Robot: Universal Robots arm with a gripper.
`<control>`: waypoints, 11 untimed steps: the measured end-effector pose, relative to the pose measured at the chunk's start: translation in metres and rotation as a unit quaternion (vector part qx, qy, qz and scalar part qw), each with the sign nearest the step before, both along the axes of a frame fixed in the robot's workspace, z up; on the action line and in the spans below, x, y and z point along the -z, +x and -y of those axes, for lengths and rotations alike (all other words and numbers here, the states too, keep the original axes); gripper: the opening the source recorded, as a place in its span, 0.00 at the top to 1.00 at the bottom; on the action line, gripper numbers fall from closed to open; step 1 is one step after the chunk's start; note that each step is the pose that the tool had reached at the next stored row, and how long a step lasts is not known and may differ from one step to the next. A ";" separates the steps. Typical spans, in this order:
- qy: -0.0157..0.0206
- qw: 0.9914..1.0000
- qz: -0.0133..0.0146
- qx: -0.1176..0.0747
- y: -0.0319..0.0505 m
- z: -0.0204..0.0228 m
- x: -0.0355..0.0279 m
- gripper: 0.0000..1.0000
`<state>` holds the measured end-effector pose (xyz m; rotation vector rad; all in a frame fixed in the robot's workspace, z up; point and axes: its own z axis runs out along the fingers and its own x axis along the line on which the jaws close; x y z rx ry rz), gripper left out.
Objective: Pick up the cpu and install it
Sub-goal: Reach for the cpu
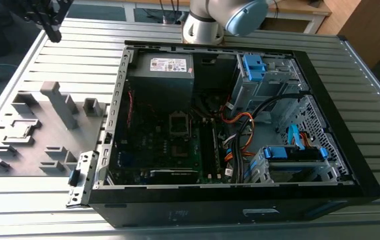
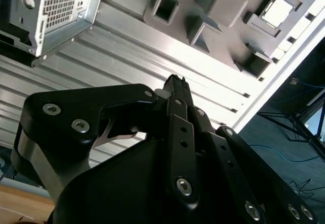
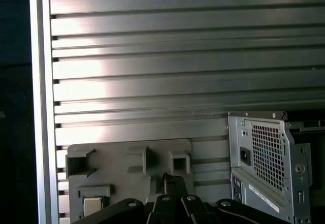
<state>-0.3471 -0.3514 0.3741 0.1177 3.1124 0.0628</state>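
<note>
— Aluminium, ribbed: that's the table (image 3: 152, 56), the biggest thing on my screens. What do you need?

— Where everything sits.

— The black computer case (image 1: 243, 210) lies on it with the side open and the board facing up. Beside it, on the exterior view's left, is the grey holder tray (image 1: 39, 145). My gripper (image 1: 55, 36) hangs high over the table beyond the tray, its fingers (image 3: 167, 183) closed tip to tip with nothing between them.

— And the cpu?

— The cpu (image 3: 91, 206) lies flat in a square pocket near one corner of the tray (silver top catching the light). It's well apart from the gripper and not yet picked up.

— How would you handle the approach?

— I judge the fingers should be spread before any descent. I'd centre the tool squarely over the pocket and come straight down, so they meet two opposite edges of the chip, not the pocket walls. A tilted chip is the risk.
</note>
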 end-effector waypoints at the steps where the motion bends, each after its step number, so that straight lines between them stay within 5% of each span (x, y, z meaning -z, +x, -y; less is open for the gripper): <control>1: 0.000 1.000 0.000 0.000 -0.0037 -0.0008 0.0005 0.89; 11: -0.001 1.000 0.000 0.000 -0.0394 -0.0046 0.0058 0.89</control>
